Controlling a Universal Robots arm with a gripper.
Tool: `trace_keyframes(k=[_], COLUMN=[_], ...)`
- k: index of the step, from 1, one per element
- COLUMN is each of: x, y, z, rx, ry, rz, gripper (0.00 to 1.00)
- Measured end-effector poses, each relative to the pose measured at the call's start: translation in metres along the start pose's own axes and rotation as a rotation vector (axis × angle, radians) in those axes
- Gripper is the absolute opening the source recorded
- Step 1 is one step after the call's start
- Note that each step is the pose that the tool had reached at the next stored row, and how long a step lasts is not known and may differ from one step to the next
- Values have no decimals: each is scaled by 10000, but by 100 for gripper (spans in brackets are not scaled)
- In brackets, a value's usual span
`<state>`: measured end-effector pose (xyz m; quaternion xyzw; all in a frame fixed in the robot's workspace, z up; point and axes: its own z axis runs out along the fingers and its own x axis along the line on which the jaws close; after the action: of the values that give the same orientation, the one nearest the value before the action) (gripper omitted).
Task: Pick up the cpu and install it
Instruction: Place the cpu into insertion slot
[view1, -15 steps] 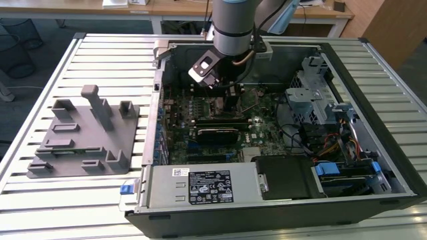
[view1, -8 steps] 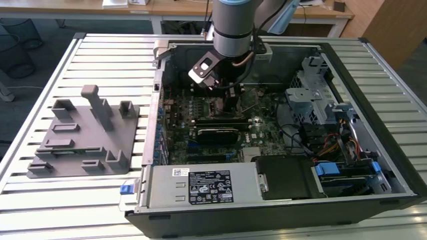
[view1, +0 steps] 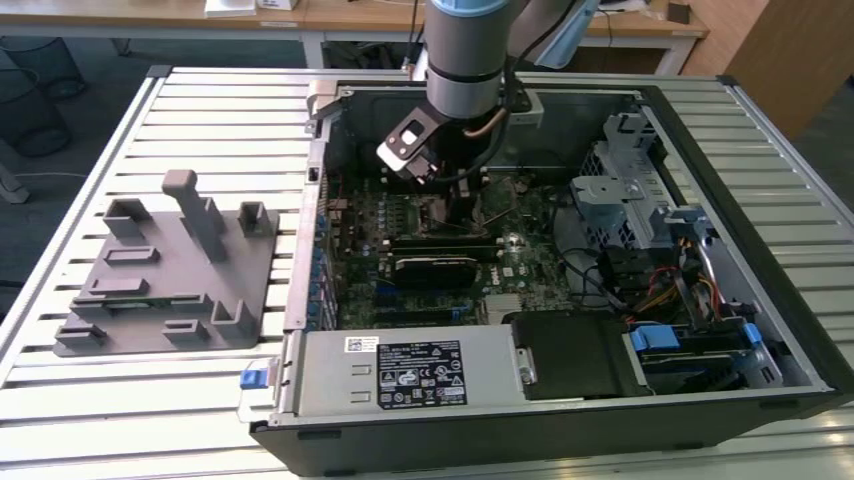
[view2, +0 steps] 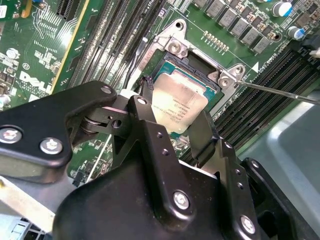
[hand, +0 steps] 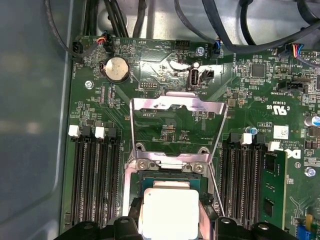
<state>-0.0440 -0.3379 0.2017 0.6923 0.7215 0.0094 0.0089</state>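
Inside an open computer case (view1: 534, 432) on a slatted table (view1: 134, 400), the robot arm (view1: 465, 60) reaches down to the motherboard (hand: 240, 100). Its gripper (view2: 172, 112) pinches the cpu (view2: 182, 102) by two opposite edges, one black finger on each side.

The step in hand looks to be the installing itself. The chip is lifted and carried, and it sits directly over the socket (view2: 192, 61), between the two banks of memory slots (hand: 95, 175). The socket's load plate (hand: 170, 103) lies swung back and open, and its thin lever (view2: 280, 91) stands clear to one side. Whether the chip's underside already touches the socket cannot be told.

By the look of it, seating the chip calls for holding it level and square with the socket frame. It should then be lowered gently rather than pressed, and the fingers (view2: 150, 135) should part only once it rests flat.

In both wrist views the cpu shows as a small flat square. Its pale silver top carries faint print and catches the light, and a thin darker rim runs around it.

A grey tray (view1: 160, 290) with upright posts stands on the table outside the case, on the exterior view's left, well apart from the work.
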Motion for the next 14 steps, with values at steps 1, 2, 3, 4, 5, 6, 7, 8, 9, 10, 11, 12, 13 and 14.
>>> trace_keyframes(k=[1, 2, 3, 4, 5, 6, 7, 8, 9, 10, 11, 12, 13, 14], x=[0, 0, 0, 0, 0, 0, 0, 0, 0, 0, 0, 0, 0, 0], y=[0, 0, 0, 0, 0, 0, -1, -1, -1, -1, -1, -1, -1, -1], z=[4, 8, 12, 16, 19, 23, 26, 29, 32, 35, 39, 43, 46, 50], rx=[0, -1, -1, -1, -1, 0, 0, 0, -1, -1, -1, -1, -1, 0], ry=[-1, -1, -1, -1, -1, -2, -2, -3, -2, -3, -3, -3, -3, -4], rz=[12, 24, 36, 48, 57, 66, 78, 90, 101, 113, 126, 137, 146, 151], gripper=[53, 53, 53, 53, 53, 53, 53, 53, 53, 53, 53, 53, 53, 53])
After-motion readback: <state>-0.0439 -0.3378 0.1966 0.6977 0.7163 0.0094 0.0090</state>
